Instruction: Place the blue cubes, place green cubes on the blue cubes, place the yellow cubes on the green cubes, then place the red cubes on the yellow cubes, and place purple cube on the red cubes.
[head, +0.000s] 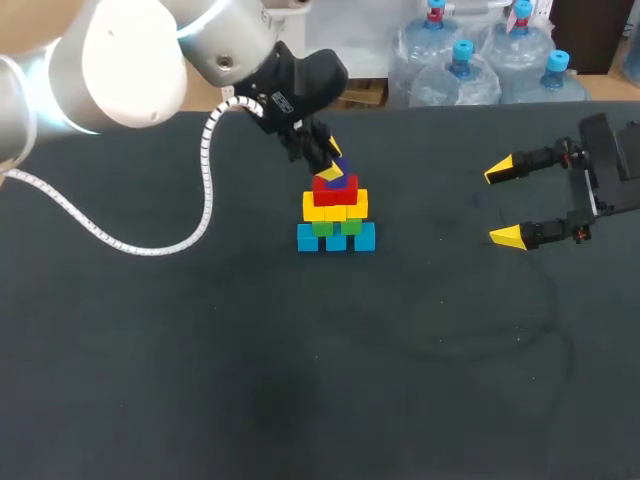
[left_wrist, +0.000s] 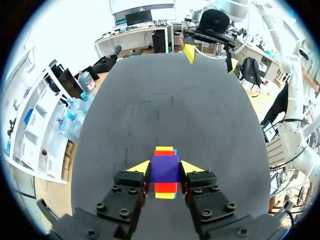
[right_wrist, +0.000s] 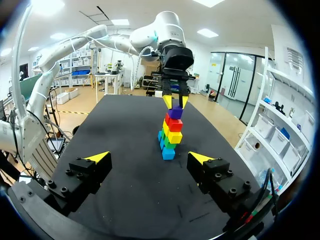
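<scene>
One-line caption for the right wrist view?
Left hand grips the purple cube atop the stack; right hand open, apart from it.

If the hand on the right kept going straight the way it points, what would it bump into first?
Most likely the cube tower, standing straight ahead of the right hand with only bare table between. Whether it would strike the low blue cubes or higher is unclear.

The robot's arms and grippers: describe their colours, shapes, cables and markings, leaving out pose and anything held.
The left arm has rounded white and silver housings; a white spiral-wrapped cable trails from it. The left gripper is black, studded with bolts, with a small white label and wedge-shaped yellow tips. The right gripper matches: black body, two fingers, yellow pointed tips.
</scene>
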